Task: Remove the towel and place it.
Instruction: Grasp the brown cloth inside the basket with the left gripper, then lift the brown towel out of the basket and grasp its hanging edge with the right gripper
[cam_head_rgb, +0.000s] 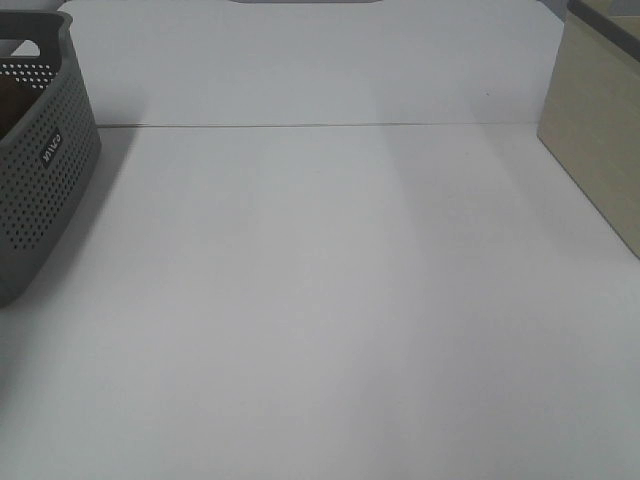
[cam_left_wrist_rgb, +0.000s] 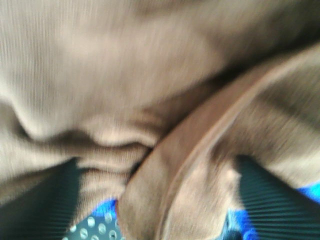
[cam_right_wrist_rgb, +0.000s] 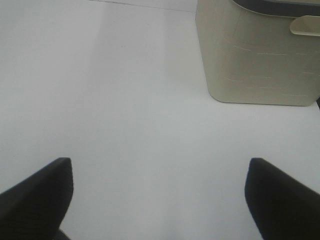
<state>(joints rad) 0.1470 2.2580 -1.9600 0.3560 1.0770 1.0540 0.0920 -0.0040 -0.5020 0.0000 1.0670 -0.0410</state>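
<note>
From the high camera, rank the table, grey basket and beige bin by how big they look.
1. Table: fills most of the view.
2-3. Grey basket and beige bin: they look similar and both are cut off by the frame edges, so I can't rank them.

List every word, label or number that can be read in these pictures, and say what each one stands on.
"WINCO": white letters on a small dark label on the side wall of the grey basket, set at a slant; it is small, so the spelling is uncertain.
Beige box: no text visible.
Towel: no text visible; the left wrist view is blurred.
</note>
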